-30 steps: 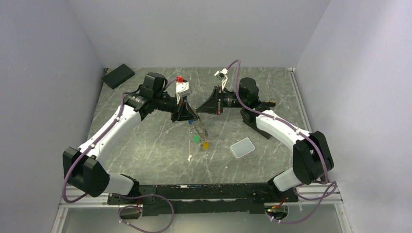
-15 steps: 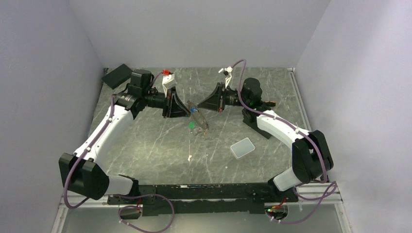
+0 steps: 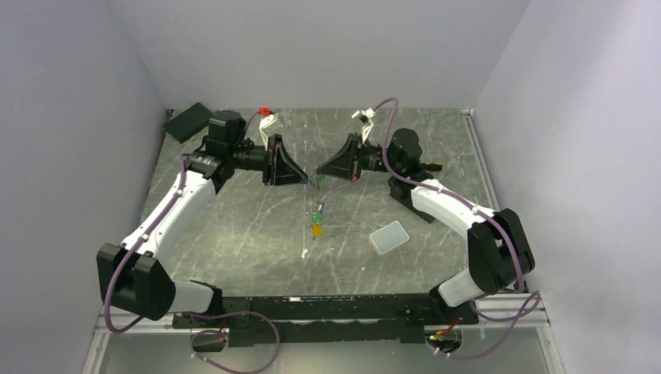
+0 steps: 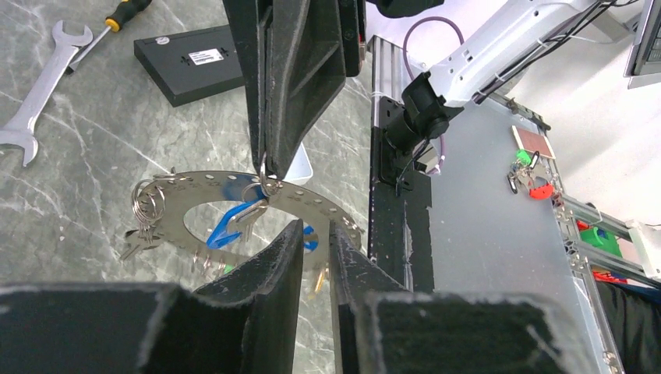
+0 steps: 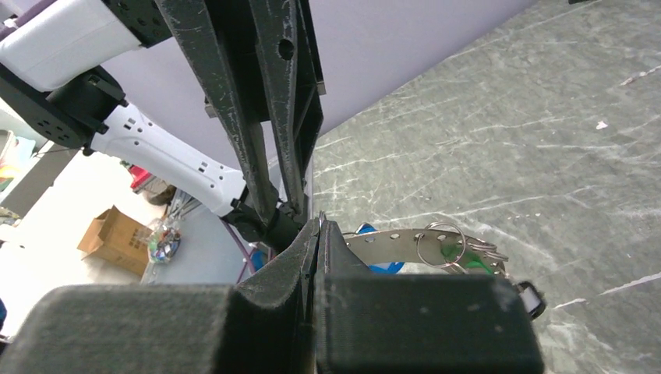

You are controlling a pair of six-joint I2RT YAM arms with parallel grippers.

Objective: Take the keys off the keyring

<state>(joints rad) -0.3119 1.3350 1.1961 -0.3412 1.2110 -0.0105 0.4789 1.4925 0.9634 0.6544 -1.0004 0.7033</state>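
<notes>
Both arms reach inward and meet above the middle of the table (image 3: 234, 226), a little toward its far edge. The keyring (image 4: 199, 181), a flat perforated metal band, is held clear of the surface between them.

The right gripper (image 5: 318, 222) has its fingers pressed together and pinches a small split ring at the band's outer edge at the tips. The left gripper (image 4: 316, 227) is drawn narrow, with the band beyond its fingertips. A slim gap shows between those fingers.

The keys (image 3: 317, 212) hang from the band in a loose string pointing toward the near edge. A green tag (image 3: 318, 208) sits partway down and a yellow tag (image 3: 316, 231) at the bottom. A blue-tagged key (image 4: 226, 226) hangs inside the band's curve. A cluster of small split rings (image 4: 148, 202) hangs at one end of the band.

A pale rounded square pad (image 3: 389, 237) lies on the table to the right of the hanging keys, nearer the near edge. A black case (image 3: 189, 121) lies at the far left corner. A wrench (image 4: 35, 86) and a screwdriver (image 4: 125, 12) lie beside a flat black box (image 4: 195, 58).
</notes>
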